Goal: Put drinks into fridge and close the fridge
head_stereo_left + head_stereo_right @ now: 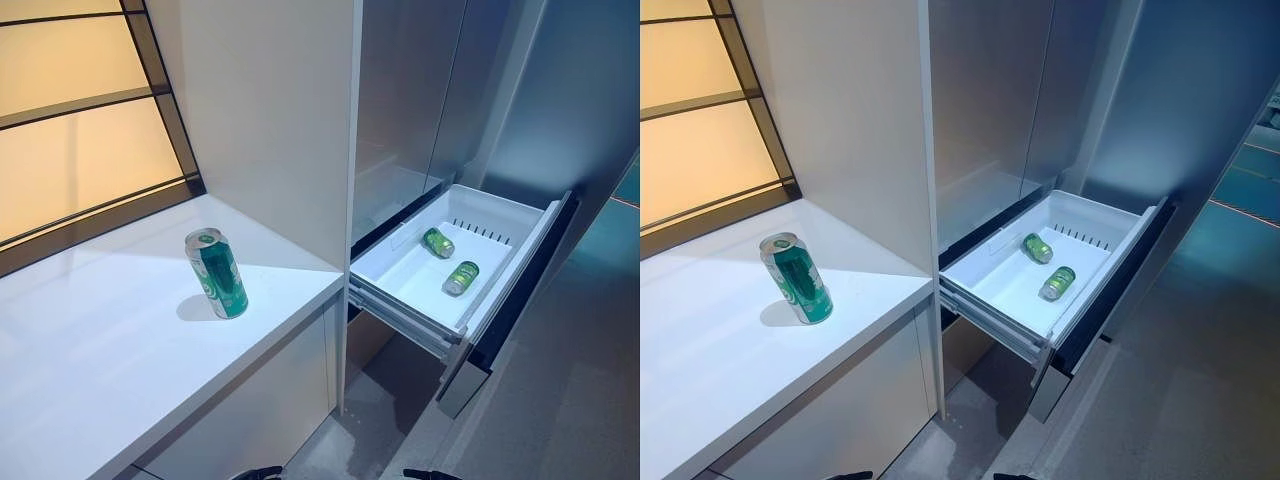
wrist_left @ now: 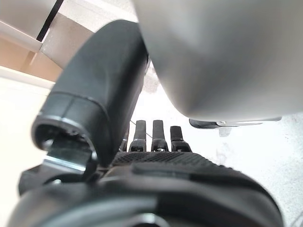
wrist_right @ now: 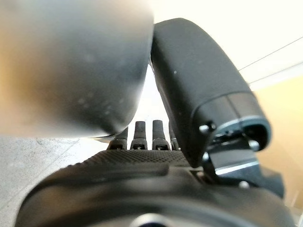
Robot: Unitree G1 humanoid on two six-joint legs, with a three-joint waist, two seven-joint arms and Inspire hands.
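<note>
A tall green drink can stands upright on the white counter, at the left of both eye views. To its right the fridge's lower drawer is pulled out. Two small green cans lie on their sides in its white bin, one further back and one nearer the drawer's front. My left hand and right hand show in their wrist views, and their tips at the bottom edge of both eye views. Each has straight fingers and holds nothing, and both are away from the cans.
A white upright panel separates the counter from the grey fridge doors. The drawer's dark front panel juts out over the grey floor. A lit window with dark bars runs behind the counter.
</note>
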